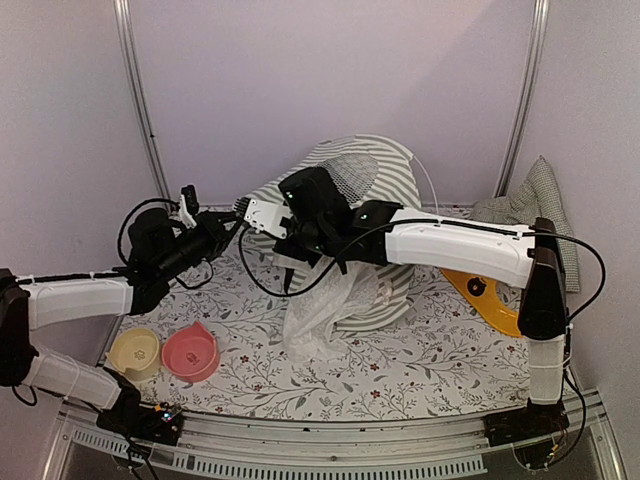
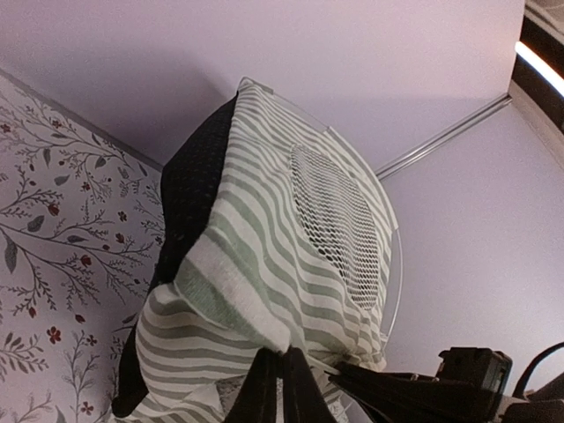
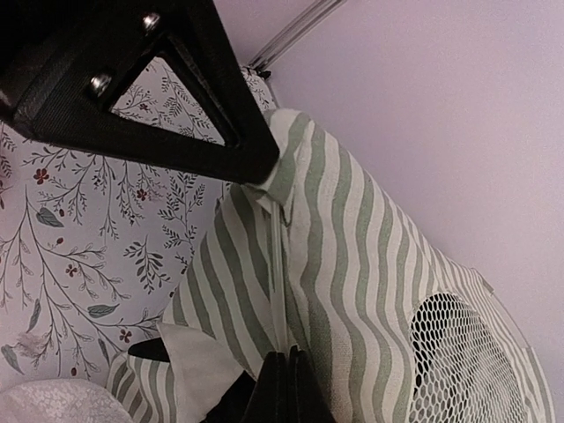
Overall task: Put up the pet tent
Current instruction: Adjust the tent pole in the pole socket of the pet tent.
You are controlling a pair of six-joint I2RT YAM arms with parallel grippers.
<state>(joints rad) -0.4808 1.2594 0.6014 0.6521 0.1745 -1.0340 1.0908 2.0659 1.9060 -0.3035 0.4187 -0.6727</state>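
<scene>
The pet tent [image 1: 385,190] sits slumped at the far middle of the desk [image 1: 430,350], close to the back wall. Left pincer [image 2: 286,361] pinches the striped hem on the tent's left side, and right pincer [image 3: 284,361] is pressed together on a seam near it. To do this well, I'd say lift and spread that edge evenly so the poles bow out, without jerking the lace curtain [image 1: 320,305]. Mesh window [image 1: 350,175] faces up and left. The lace spills toward the near edge, so the long axis looks near-to-far.
</scene>
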